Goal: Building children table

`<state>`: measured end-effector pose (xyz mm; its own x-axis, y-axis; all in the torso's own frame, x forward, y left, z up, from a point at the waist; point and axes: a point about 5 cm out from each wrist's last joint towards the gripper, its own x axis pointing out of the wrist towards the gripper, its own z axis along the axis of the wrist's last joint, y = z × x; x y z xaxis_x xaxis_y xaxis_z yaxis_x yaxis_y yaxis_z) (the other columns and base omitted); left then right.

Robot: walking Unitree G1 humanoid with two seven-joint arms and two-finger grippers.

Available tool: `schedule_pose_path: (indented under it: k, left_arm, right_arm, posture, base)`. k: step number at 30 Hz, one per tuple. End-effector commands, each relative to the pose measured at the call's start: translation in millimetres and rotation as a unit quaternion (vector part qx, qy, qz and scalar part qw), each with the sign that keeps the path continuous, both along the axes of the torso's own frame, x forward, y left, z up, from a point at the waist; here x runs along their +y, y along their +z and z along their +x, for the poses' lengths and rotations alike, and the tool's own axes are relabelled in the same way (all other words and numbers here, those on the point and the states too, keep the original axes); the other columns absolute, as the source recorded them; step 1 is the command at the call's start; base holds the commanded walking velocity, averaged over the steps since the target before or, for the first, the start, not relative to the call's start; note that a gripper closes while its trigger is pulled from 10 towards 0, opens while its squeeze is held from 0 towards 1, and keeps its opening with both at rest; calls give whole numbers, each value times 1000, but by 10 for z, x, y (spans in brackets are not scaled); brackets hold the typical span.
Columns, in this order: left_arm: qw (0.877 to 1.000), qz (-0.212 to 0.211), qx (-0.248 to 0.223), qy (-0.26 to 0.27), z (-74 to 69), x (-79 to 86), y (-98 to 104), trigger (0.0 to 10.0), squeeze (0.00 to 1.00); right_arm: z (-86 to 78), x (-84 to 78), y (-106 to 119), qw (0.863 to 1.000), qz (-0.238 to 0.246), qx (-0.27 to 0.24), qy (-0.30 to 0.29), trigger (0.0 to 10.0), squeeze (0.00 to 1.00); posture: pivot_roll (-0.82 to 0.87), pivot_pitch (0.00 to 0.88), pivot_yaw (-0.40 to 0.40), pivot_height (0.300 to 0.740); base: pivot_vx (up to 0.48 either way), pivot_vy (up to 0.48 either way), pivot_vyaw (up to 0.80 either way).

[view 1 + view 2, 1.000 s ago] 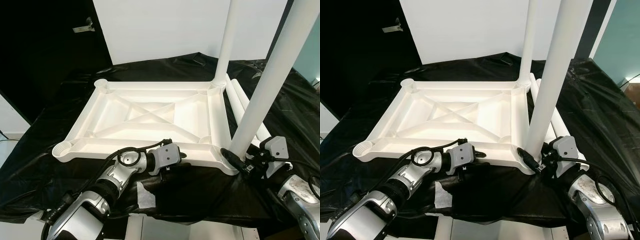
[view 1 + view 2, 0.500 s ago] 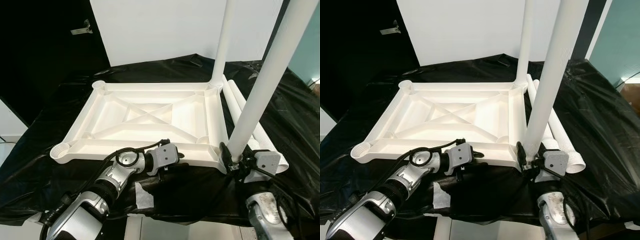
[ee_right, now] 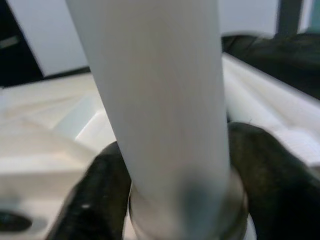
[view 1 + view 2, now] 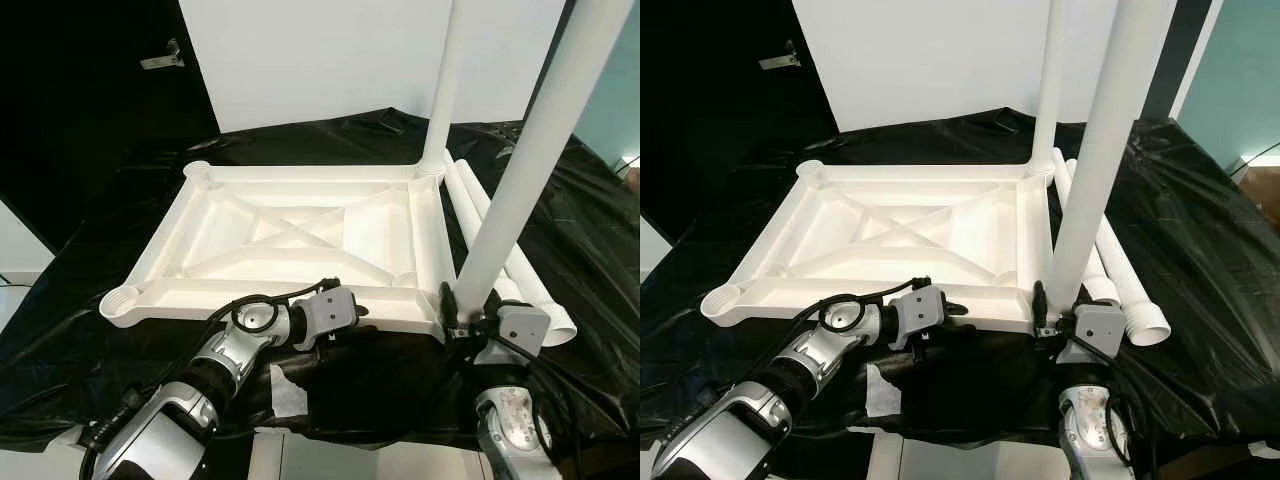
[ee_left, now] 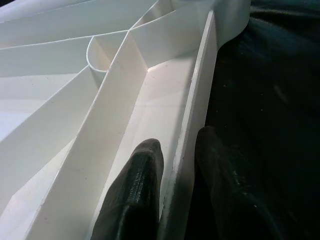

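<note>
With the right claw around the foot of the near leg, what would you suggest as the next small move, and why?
Probably keep twisting the near leg down into its corner socket. The right claw is shut around its base, the leg leans slightly, and the left claw pinches the tabletop's near rim to steady it.

You are looking at a staged work space, more studio or lab than lived-in home: a counter draped in crinkled black plastic sheet point(image 4: 120, 230), a bare white wall point(image 4: 320, 60) behind it, and black panels point(image 4: 90, 110) beside that wall.
</note>
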<state>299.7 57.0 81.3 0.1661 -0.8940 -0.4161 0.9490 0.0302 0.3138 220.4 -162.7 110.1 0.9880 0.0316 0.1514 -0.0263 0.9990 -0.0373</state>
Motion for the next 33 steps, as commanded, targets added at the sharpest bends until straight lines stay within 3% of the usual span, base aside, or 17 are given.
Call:
schedule_pose_path:
  k: [1,7,8,10,11,14,15,16,17,18,19,20,23,24,27,28,33]
  left_arm:
    - [986,102,104,-81,-282,136,-407,10000,0]
    - [986,101,102,-82,-269,123,-390,10000,0]
    - [986,101,102,-82,-269,123,-390,10000,0]
    - [986,101,102,-81,-267,125,-386,10000,0]
    - [986,101,102,-81,-269,131,-387,10000,0]
    - [986,102,102,-80,-269,143,-390,10000,0]
    - [986,104,102,-79,-270,157,-393,10000,0]
    - [986,104,102,-79,-270,157,-393,10000,0]
    - [986,105,102,-77,-271,169,-396,10000,0]
    - [986,105,102,-77,-271,169,-396,10000,0]
    - [986,105,102,-76,-273,180,-400,10000,0]
    - [986,105,102,-76,-273,180,-400,10000,0]
    - [986,106,102,-73,-282,197,-409,10000,0]
    - [986,106,102,-73,-284,199,-410,10000,0]
    - [986,106,102,-73,-286,201,-412,10000,0]
    - [986,107,102,-73,-290,204,-415,10000,0]
    - [986,108,101,-74,-289,200,-411,10000,0]
  right_arm:
    - [-1,-40,-58,1000,6,18,16,10000,1000]
    - [115,-354,200,993,-36,-8,108,10000,1000]
    - [115,-354,200,993,-36,-8,108,10000,1000]
    - [155,-357,294,983,-54,-6,176,10000,1000]
    - [155,-336,319,975,-62,0,213,10000,0]
    - [145,-312,325,964,-74,12,256,10000,0]
    - [140,-303,325,951,-90,24,294,10000,0]
    - [140,-303,325,951,-90,24,294,10000,0]
    - [137,-301,321,940,-101,36,323,10000,0]
    - [137,-301,321,940,-101,36,323,10000,0]
    - [148,-311,315,927,-112,50,355,10000,0]
    - [148,-311,315,927,-112,50,355,10000,0]
    - [189,-344,304,902,-129,78,405,9765,0]
    - [197,-347,305,899,-130,81,409,3882,0]
    - [218,-363,310,897,-132,86,414,3882,0]
    - [247,-418,294,885,-153,105,428,0,0]
    - [276,-498,311,875,-163,122,439,0,0]
  posture:
    - [-207,43,79,740]
    - [-202,40,75,740]
    - [-202,40,75,740]
    - [-202,40,75,740]
    - [-202,40,75,740]
    - [-189,38,73,740]
    - [-183,37,72,740]
    - [-183,37,72,740]
    - [-179,36,71,740]
    - [-179,36,71,740]
    - [-168,36,68,740]
    - [-168,36,68,740]
    - [-162,34,66,740]
    - [-162,34,66,740]
    - [-156,32,66,740]
    - [-157,31,66,740]
    - [-158,31,63,740]
  base:
    - [0,0,0]
    - [0,0,0]
    - [0,0,0]
    - [0,0,0]
    - [0,0,0]
    - [0,0,0]
    - [0,0,0]
    - [0,0,0]
    - [0,0,0]
    - [0,0,0]
    - [0,0,0]
    - [0,0,0]
    - [0,0,0]
    - [0,0,0]
    - [0,0,0]
    - [0,0,0]
    - [0,0,0]
